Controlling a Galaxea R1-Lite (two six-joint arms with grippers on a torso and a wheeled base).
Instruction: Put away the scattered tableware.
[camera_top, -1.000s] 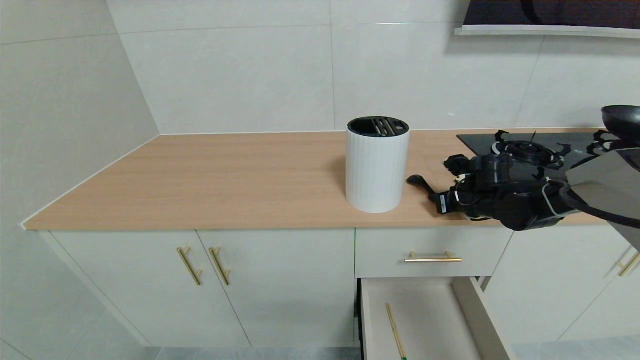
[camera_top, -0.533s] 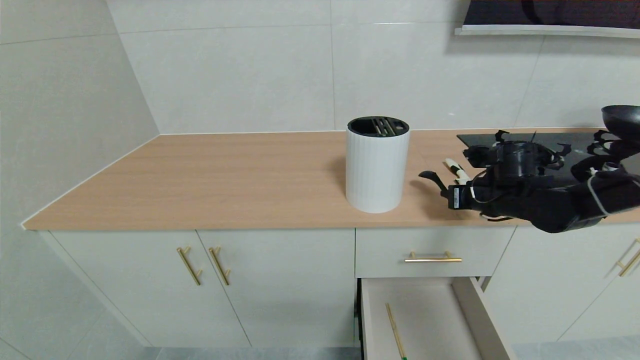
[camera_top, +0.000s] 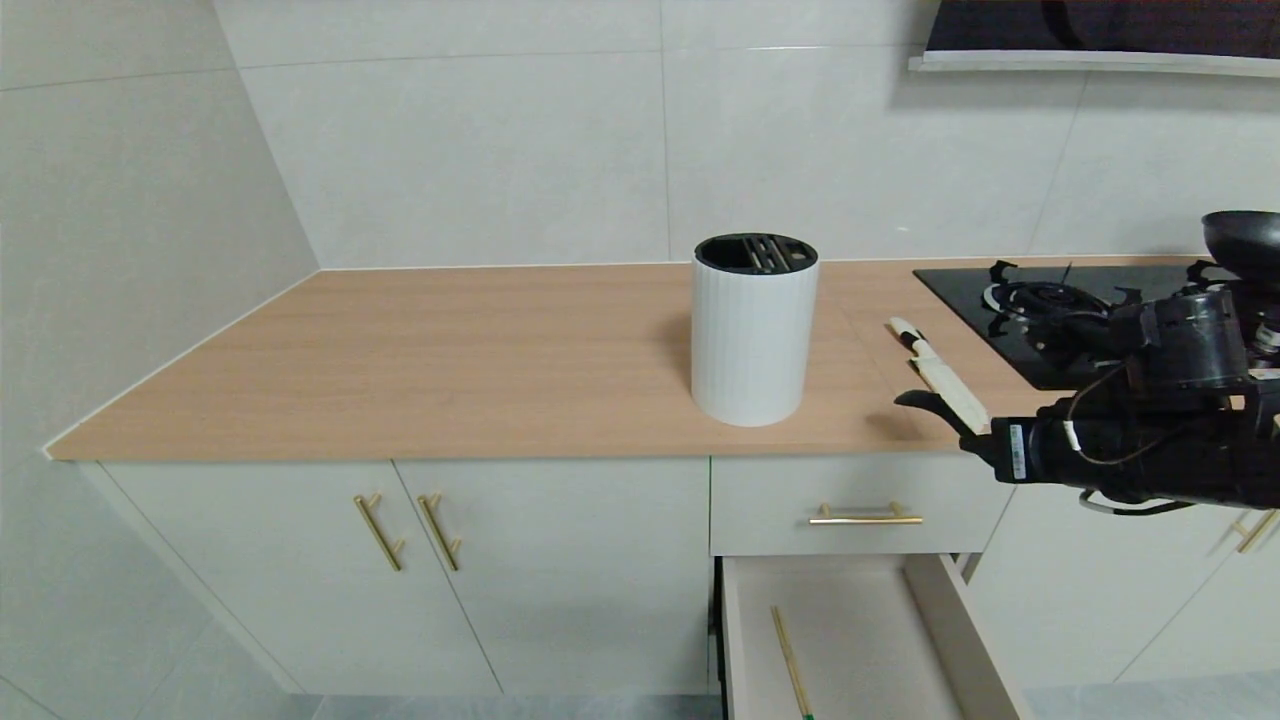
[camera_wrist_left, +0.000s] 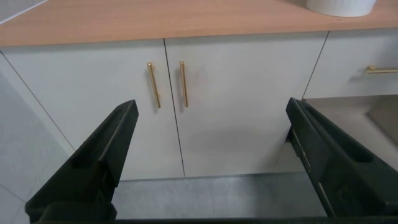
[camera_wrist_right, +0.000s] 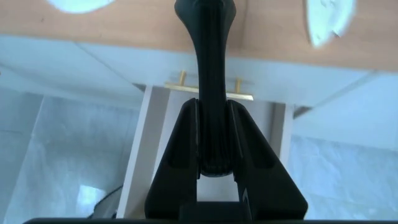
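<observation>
drawer (camera_top: 935, 620) holding chopsticks (camera_top: 790, 665), fingers (camera_wrist_right: 180, 143) gripping black handle (camera_wrist_right: 208, 74)

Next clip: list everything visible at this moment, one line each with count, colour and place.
holder: 1, white with black slotted top, upright on the counter
knife: 1, cream with a black band, flat between holder and hob
utensil: 1, black, in the right gripper at the counter's front edge
chopsticks: seemingly one pair, wood with green tip, in the drawer
drawer: 1, pale, open below the counter
counter: 1, wood
hob: 1, black, counter's right end
pan: 1, black, hob's right side
left gripper: black, open, before the cabinet doors
right gripper: black, shut on the utensil
</observation>
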